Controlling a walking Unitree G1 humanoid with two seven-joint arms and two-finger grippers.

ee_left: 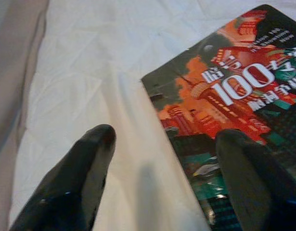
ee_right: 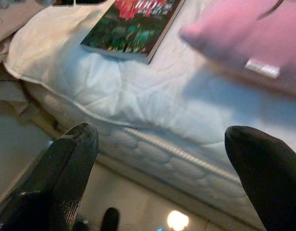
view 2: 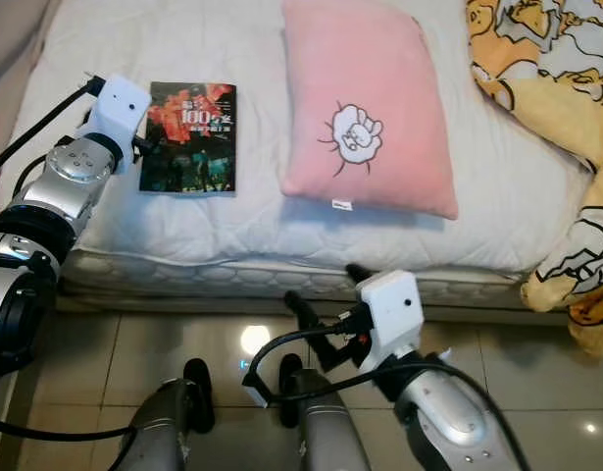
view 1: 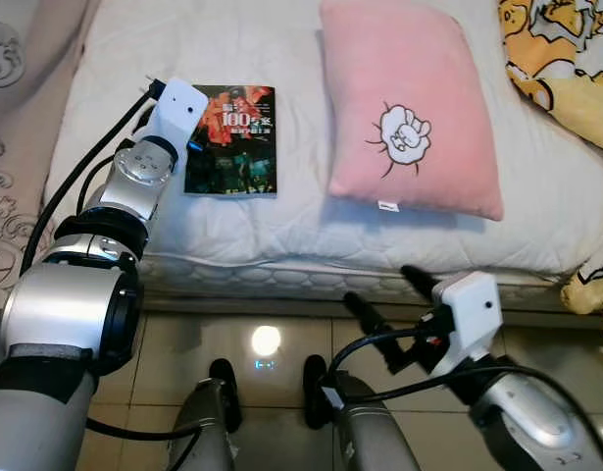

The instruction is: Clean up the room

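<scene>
Book (view 1: pixel 231 140): flat on the bed, cover up, near the bed's left front corner, left of the pillow and apart from it. Dark cover with red art and a white "100".
Bed (view 1: pixel 281 231): white quilted cover, spans the view; front edge faces the robot, mattress side visible below it.
Pillow (view 1: pixel 409 103): pink, small white drawing in the middle, lying flat at mid-bed with a white tag at its front edge.
Blanket (view 1: pixel 566 59): yellow cartoon print, bunched at the bed's right side, part hanging over the right front corner.
Floor (view 1: pixel 272 343): glossy tile with a lamp reflection; the robot's legs stand on it.
Left pincer (ee_left: pixel 162 144): reached over the bed at the book's left edge, released; one finger (ee_left: pixel 85 168) over the sheet, the other over the cover, straddling the edge. Contact with the book: cannot tell.
Right pincer (view 1: pixel 399 294): low in front of the mattress side, above the floor, released, fingers wide apart, grasping nothing.
</scene>
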